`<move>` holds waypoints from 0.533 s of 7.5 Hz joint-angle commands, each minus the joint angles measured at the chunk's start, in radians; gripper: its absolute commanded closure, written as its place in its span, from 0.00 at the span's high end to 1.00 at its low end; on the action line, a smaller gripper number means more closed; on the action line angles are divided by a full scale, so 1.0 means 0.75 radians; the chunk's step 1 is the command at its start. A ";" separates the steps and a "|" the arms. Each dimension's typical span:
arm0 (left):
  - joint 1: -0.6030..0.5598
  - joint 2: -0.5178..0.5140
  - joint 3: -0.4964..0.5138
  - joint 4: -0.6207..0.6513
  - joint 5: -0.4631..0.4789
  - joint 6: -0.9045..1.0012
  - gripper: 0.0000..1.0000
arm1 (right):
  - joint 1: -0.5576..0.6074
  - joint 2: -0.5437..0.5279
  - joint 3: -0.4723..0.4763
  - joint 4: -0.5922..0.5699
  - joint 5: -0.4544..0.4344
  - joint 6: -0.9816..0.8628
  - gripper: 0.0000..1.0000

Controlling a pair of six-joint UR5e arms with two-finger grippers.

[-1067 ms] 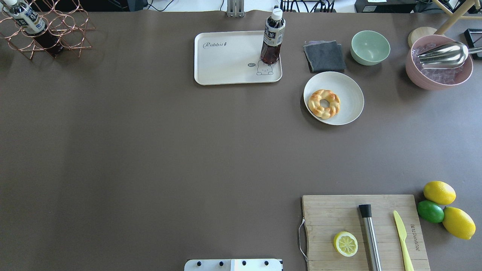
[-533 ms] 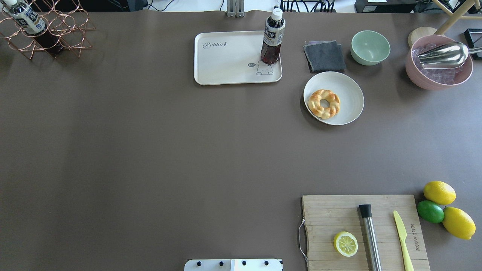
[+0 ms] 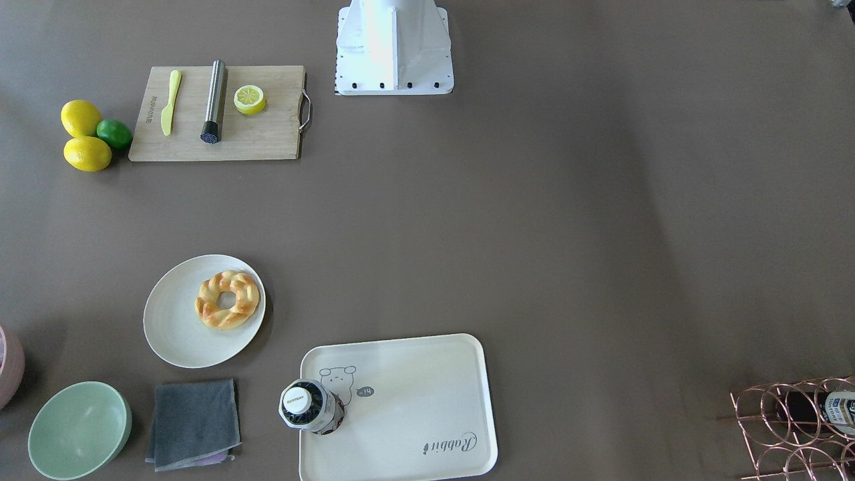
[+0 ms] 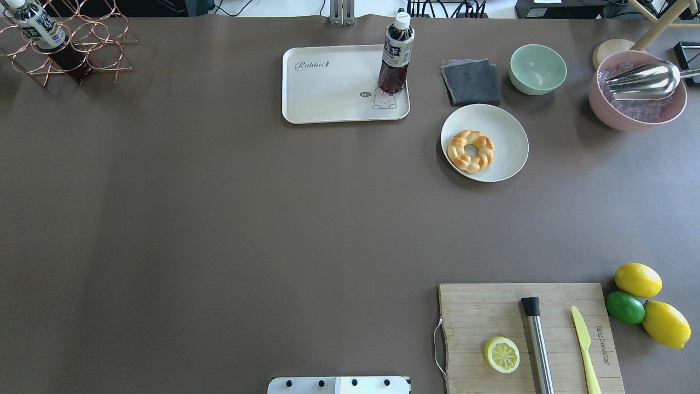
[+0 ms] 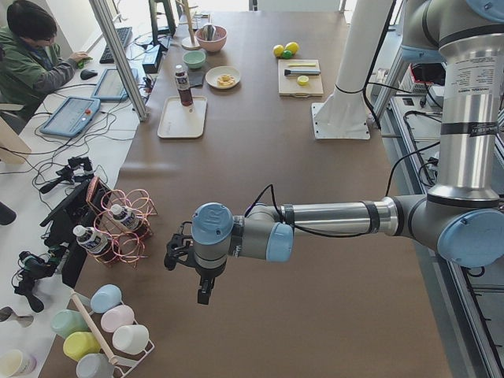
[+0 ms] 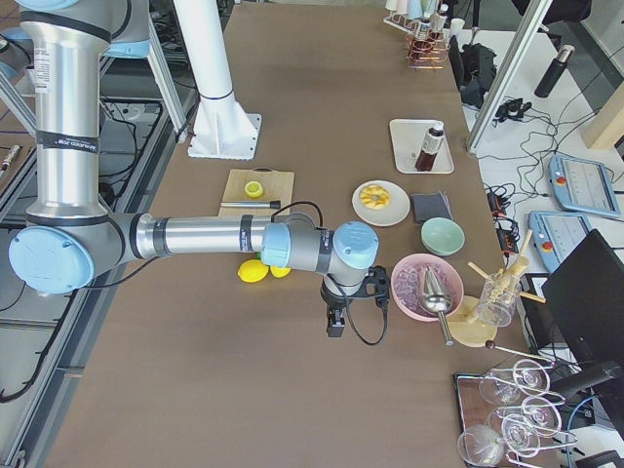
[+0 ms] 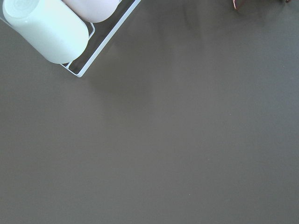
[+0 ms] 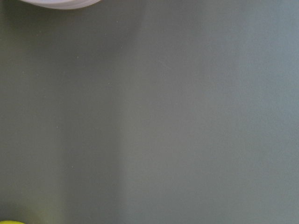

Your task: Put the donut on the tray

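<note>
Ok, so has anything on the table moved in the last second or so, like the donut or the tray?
Nothing has visibly changed in the overhead view. The donut still lies on the round plate. The tray sits where it was, with the tea bottle still standing upright on its corner by the bear drawing.

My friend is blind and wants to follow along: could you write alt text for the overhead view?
A braided donut lies on a round plate, right of a cream tray that holds only an upright bottle at its far right corner. Nearer the camera, a wooden cutting board carries a lemon half; no robot arm shows.
</note>
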 commanded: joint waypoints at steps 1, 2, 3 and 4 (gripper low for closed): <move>-0.003 0.008 -0.004 -0.022 -0.053 -0.007 0.98 | 0.000 0.006 0.046 0.030 0.008 0.000 1.00; -0.004 0.002 0.000 -0.010 -0.066 -0.015 0.98 | 0.000 -0.002 0.034 0.112 0.006 -0.008 1.00; -0.001 -0.008 0.000 -0.010 -0.056 -0.017 0.98 | 0.000 -0.019 0.032 0.206 0.004 -0.006 1.00; -0.001 -0.014 0.004 -0.026 -0.068 -0.011 0.98 | 0.000 -0.019 0.032 0.288 -0.006 0.002 1.00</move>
